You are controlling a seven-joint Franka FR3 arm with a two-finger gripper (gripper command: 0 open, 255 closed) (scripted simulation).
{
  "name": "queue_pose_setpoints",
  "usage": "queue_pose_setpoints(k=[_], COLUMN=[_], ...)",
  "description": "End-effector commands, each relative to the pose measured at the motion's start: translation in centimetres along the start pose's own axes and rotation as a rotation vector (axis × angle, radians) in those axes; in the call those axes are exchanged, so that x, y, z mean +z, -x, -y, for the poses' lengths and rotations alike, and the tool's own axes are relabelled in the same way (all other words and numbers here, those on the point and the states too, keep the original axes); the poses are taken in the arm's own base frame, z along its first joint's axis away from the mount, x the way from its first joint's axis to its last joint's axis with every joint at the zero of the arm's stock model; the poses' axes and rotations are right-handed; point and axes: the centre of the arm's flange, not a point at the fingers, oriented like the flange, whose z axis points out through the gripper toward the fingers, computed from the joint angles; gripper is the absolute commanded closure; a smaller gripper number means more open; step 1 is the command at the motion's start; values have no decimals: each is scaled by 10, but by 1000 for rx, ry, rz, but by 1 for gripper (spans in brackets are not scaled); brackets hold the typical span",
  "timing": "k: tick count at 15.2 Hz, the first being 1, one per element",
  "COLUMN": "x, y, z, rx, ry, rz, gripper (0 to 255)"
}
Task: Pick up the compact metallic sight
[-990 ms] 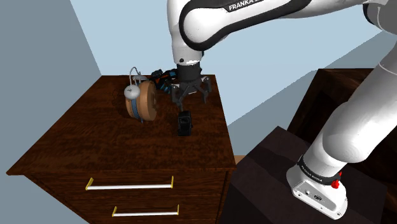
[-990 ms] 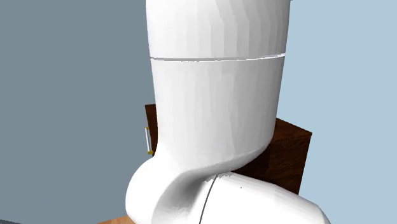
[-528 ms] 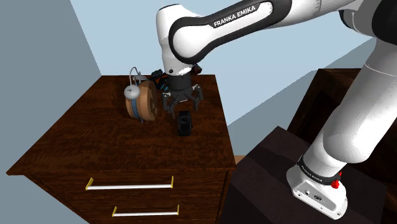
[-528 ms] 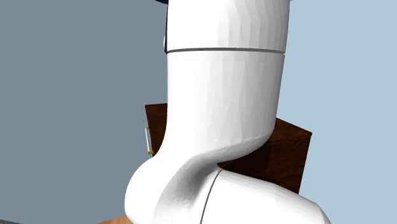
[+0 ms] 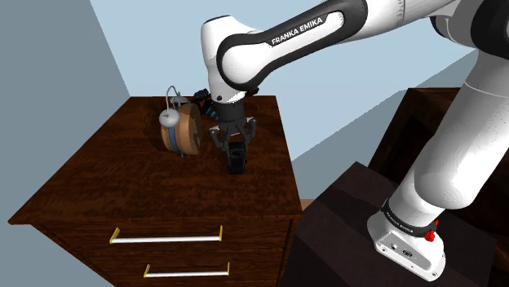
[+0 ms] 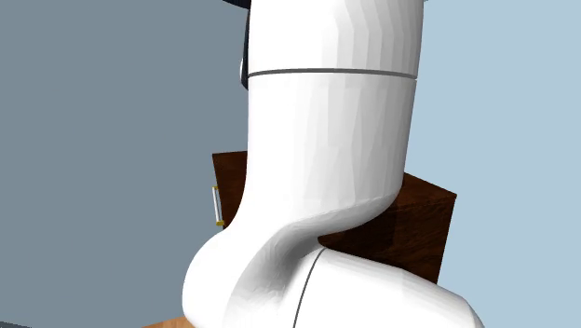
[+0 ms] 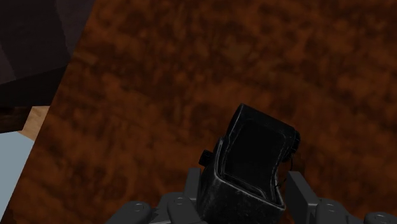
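The sight is a small black boxy piece with a dark window, standing on the dark wooden dresser top near its right edge in the shoulder view. My gripper has come straight down over it, jaws drawn in around its upper part. In the wrist view the sight sits tilted between my gripper, with one finger against one side and the other against the opposite side. It still rests on the dresser top.
A round wooden disc with a metal loop stands just beside the gripper on the shoulder view's left. A dark multi-coloured object lies behind it. The dresser's right edge drops off close by. The arm blocks most of the second exterior view.
The gripper has dropped from above the sight down onto it, and its spread fingers have come together around the sight. The sight has stayed where it was.
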Motion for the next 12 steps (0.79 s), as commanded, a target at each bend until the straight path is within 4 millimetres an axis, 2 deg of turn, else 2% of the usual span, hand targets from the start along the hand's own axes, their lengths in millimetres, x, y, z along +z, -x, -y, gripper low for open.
queue_pose_setpoints(k=[1,6,12], x=[1,1,-30], y=[0,-1,4], z=[0,-1,-1], rx=[0,0,0], ry=[1,1,1], rz=[1,1,1], gripper=[255,255,255])
